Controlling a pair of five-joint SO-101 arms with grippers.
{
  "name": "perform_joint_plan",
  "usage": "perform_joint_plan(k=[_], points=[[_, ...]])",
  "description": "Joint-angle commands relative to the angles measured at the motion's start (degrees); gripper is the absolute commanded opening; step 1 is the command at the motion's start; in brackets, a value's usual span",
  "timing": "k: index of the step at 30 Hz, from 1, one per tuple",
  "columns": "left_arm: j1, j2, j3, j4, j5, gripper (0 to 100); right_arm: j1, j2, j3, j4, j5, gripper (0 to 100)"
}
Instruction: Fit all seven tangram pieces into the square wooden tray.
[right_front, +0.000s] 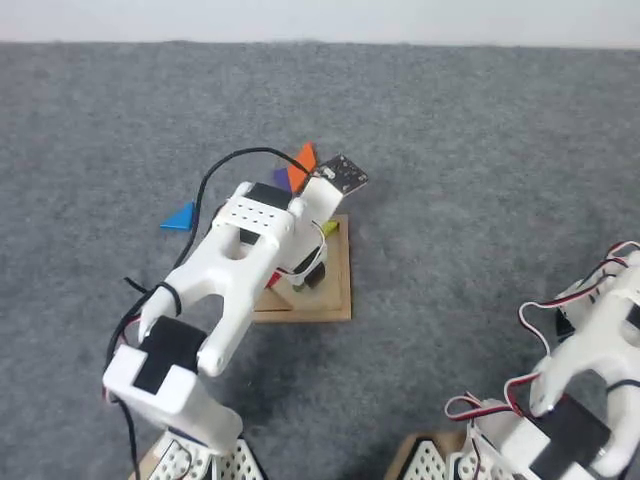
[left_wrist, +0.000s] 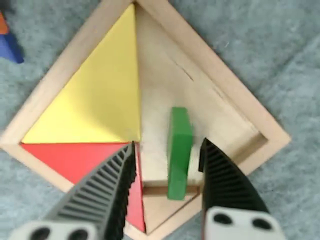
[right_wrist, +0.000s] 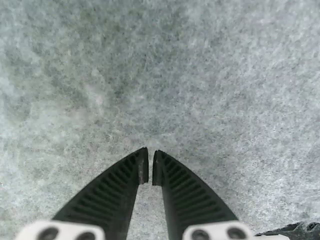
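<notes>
Green piece (left_wrist: 179, 150) in wooden tray (left_wrist: 235, 95)

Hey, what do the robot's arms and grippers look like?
The left arm and right arm are white with black motor blocks. A black cable loops over the left; red and white wires trail the right. The left gripper and right gripper have black ribbed fingers.

Grey felt-like table covering (right_front: 480, 150), pale wall (right_front: 320, 18) along its far edge
</notes>
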Motion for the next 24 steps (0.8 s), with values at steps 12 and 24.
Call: perform_joint_plan(k=[12, 24], points=[[-7.4, -0.8, -7.3, -0.8, 0.5, 20, -1.0, -2.8, -2.5, -0.7, 0.8, 3.2], [1.9, -0.2, -1.7, -10.4, 13.0, 1, -1.0, -2.8, -2.5, -0.8, 0.8, 3.2]])
